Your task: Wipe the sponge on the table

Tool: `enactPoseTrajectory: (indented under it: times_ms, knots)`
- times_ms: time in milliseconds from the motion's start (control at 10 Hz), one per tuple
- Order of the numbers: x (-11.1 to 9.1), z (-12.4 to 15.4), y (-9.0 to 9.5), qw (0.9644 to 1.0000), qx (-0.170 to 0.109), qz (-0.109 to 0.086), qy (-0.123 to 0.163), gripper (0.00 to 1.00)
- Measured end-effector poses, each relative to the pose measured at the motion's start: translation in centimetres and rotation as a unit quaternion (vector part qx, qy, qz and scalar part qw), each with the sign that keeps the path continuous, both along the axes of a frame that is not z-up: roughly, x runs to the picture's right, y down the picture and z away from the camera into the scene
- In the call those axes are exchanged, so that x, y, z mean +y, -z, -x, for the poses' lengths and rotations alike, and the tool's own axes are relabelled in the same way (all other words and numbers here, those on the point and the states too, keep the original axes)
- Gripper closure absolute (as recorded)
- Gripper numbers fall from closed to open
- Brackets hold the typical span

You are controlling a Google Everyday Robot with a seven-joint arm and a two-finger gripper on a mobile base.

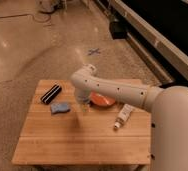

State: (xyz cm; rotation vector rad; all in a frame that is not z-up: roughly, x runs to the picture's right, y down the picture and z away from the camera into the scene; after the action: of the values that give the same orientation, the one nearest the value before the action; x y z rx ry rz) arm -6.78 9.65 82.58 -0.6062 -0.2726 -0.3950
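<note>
We look down on the table (77, 142) from its front. Its near edge sits low in view, and its far edge runs just behind the bar and the bowl. The sponge (60, 107) lies flat on the wood in the left half, toward the far side, near the left edge but well inside it. Behind it, closer to the far left corner, a black bar (51, 93) lies at a slant, close to the sponge but apart from it.

The gripper (83, 106) hangs pointing down over the middle of the table, just right of the sponge, between it and an orange bowl (103, 100). A strip of wood shows between the gripper and the sponge. We cannot tell whether the gripper is apart or together, nor whether it touches the wood.

The arm (122, 92) reaches in from the right, passes over the far part of the bowl, and bends down above the gripper. A white bottle (123, 116) lies on its side right of the bowl, near the right edge. The robot's pale body (179, 132) stands against that edge and covers the near right corner.

From the sponge and gripper down to the near edge, the planks are bare except for the bottle on the right. Polished floor (17, 50) surrounds the left and far sides, with a blue cross mark (93, 51) beyond the far edge.
</note>
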Motion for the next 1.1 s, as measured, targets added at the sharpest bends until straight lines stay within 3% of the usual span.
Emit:
enactPoseTrajectory:
  times_ms: [600, 1100]
  knots:
    - [-0.7, 2.8, -5.2, 0.9997, -0.01, 0.007, -0.023, 0.35]
    - [-0.7, 6.9, -8.7, 0.9996, -0.018, 0.022, -0.003, 0.35]
